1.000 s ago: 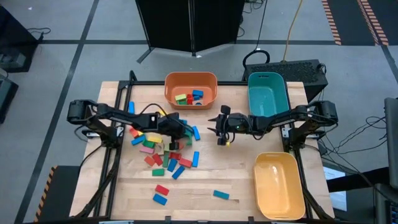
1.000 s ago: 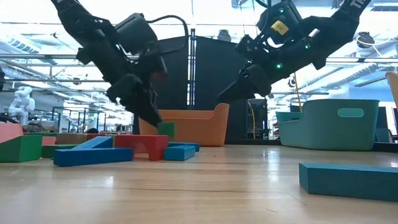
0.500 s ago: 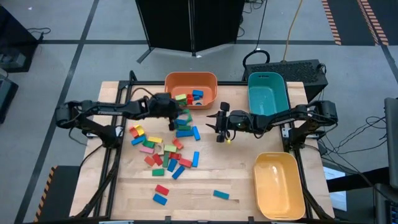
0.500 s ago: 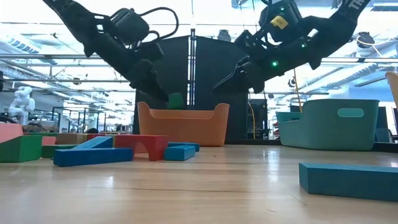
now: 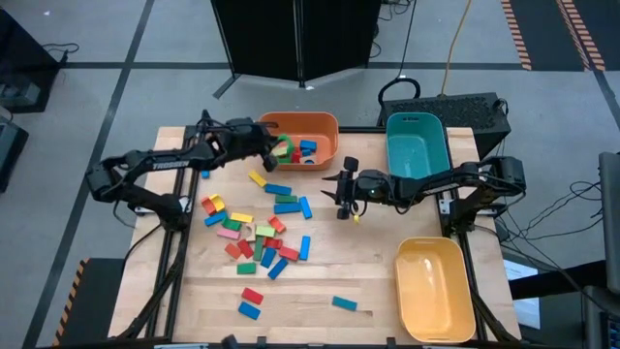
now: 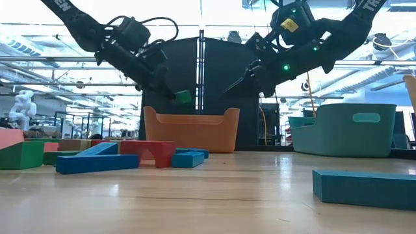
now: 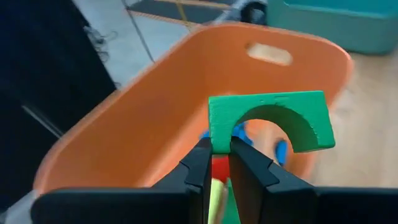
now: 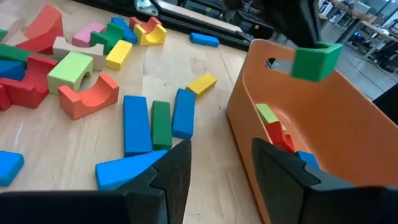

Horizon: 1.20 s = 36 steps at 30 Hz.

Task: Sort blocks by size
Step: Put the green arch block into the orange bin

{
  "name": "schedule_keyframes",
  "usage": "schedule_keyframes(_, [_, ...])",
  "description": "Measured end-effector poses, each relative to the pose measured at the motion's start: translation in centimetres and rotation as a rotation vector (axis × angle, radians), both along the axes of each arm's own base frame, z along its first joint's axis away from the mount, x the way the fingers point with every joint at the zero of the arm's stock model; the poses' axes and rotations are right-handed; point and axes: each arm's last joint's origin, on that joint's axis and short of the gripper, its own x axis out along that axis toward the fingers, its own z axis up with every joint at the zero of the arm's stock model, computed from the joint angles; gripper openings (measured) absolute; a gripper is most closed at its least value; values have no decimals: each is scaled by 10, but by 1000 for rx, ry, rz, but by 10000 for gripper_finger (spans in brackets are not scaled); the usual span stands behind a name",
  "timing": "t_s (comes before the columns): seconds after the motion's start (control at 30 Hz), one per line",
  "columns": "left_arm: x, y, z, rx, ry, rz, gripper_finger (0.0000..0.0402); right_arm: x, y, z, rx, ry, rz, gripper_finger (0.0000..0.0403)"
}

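My left gripper point(image 5: 272, 147) is shut on a green arch block point(image 7: 267, 121) and holds it over the left end of the orange bin point(image 5: 297, 139). The block also shows in the low view point(image 6: 184, 97) and the right wrist view point(image 8: 316, 61). Many red, blue, green, yellow and pink blocks point(image 5: 247, 228) lie flat on the table's left half. My right gripper point(image 5: 341, 190) hangs open and empty above the table's middle, right of the orange bin. My left gripper pinches one leg of the green arch block point(image 7: 219, 127) between its two fingertips point(image 7: 200, 163). The rest of the arch sticks out to one side beyond the fingers. The block is lifted clear, above the orange bin's inside.
The orange bin holds several blocks point(image 5: 300, 150). A teal bin point(image 5: 417, 145) stands at the far right and a yellow bin point(image 5: 433, 288) at the near right. Three loose blocks point(image 5: 252, 301) point(image 5: 344, 303) lie near the front edge.
My left gripper has risen from the pile of blocks with the green arch block and gone toward the table's far edge, to above the orange bin. The block is now lifted clear of the table.
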Motion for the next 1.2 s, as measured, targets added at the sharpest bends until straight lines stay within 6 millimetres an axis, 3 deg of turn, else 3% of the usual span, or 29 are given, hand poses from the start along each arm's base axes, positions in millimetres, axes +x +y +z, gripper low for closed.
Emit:
schedule_keyframes(0.43, [17,31,-7,-48,128,110,49,10,-5,17,-46,-44,-4,157])
schedule_keyframes(0.83, [25,40,-14,-90,263,159,49,24,-14,43,-140,-54,-2,157])
schedule_keyframes(1.2, [24,39,-15,-93,272,161,64,20,-14,31,28,46,-51,158])
